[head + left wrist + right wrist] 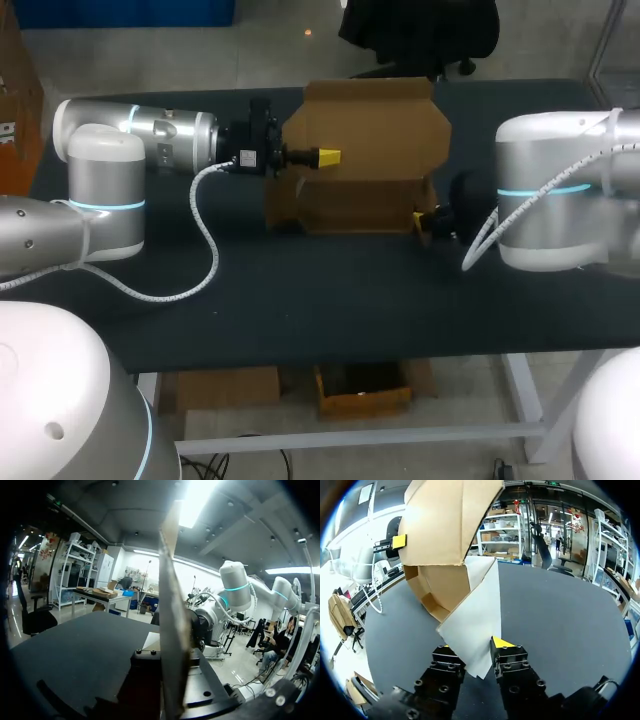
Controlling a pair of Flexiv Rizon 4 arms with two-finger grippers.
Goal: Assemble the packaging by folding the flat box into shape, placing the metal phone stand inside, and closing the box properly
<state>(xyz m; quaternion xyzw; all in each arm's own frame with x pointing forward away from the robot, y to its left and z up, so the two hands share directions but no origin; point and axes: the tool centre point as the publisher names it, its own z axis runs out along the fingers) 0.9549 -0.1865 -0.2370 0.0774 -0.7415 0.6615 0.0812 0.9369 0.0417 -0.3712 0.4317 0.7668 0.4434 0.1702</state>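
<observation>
Fingers (502,643) pinch the white flap (475,615) of the box (442,525).

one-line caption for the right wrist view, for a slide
Right hand pinching a white-faced flap of the half-folded cardboard box on the dark table.

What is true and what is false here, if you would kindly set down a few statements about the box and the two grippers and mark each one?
1. The box stands on a dark table. True.
2. The right gripper is open and clear of the box. False: it is shut on a pale flap of the box.
3. The box is fully closed. False: its top is open, and the right wrist view looks into its inside.
4. The left gripper is at the box, with a cardboard panel between its fingers. True.
</observation>
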